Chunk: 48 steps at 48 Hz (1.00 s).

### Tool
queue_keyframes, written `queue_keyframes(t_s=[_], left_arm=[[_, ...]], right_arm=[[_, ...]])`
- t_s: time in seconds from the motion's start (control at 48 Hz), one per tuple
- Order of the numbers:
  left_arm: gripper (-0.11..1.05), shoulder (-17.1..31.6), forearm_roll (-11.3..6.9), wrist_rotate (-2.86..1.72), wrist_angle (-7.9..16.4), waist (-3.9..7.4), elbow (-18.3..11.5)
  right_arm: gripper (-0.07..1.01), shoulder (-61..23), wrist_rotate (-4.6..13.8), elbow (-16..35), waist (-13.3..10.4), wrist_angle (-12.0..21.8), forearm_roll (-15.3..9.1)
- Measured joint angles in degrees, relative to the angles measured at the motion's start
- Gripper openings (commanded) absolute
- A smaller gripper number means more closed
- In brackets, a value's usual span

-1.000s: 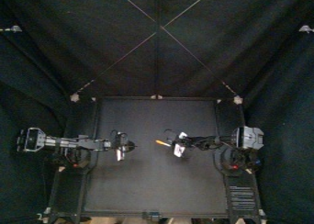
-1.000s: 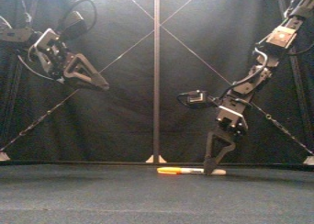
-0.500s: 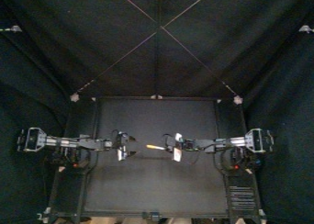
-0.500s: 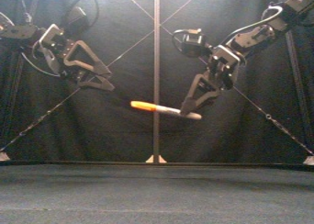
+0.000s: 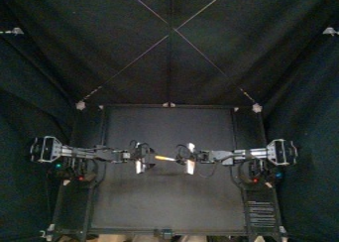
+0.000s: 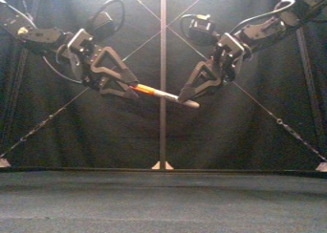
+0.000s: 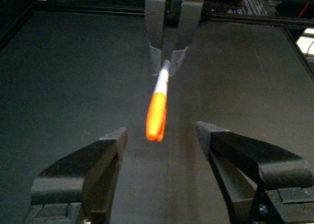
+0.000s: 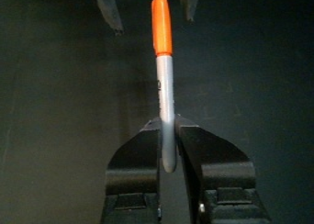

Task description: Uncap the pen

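The pen (image 6: 163,95) hangs in air above the middle of the tabletop (image 5: 133,201), its grey end clamped in the right hand (image 6: 192,99). The left hand (image 6: 125,84) stands wide at the orange cap (image 7: 157,117). If it closes off-centre, it could tilt the pen or knock it loose.

We find the booth dim, lit from above; in the front view a pale wash falls on the back curtain (image 6: 141,31) near its top and fades to black lower down; the table (image 5: 166,201) shows dull grey, with no clear shadows on it (at least from the top view); in the left wrist view the orange cap of the pen (image 7: 160,99) shows bright and vivid, and the table carries a soft sheen.
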<state>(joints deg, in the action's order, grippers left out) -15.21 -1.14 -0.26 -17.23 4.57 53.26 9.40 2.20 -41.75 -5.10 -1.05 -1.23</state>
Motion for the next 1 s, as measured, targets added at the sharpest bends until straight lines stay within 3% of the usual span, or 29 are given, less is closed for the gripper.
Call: queue_keyframes(t_s=[0.229,0.354,0.729,1.0], left_arm=[[0.93,1.2,-5.27,0.0,0.0,0.0,-1.8],[0.88,1.2,-6.77,0.0,0.0,0.0,-1.8],[0.44,1.6,-7.03,0.09,0.4,-0.26,-1.8],[0.4,-0.5,-6.94,0.09,0.5,-0.26,0.2]], right_arm=[[0.45,-0.1,-0.26,0.0,0.4,-0.1,-0.1],[0.45,-0.2,-0.35,0.0,0.4,-0.1,-0.1],[0.45,-0.2,-0.53,0.4,0.5,-0.3,-1.1],[0.45,-0.2,-0.26,0.4,0.4,-0.6,-1.1]])
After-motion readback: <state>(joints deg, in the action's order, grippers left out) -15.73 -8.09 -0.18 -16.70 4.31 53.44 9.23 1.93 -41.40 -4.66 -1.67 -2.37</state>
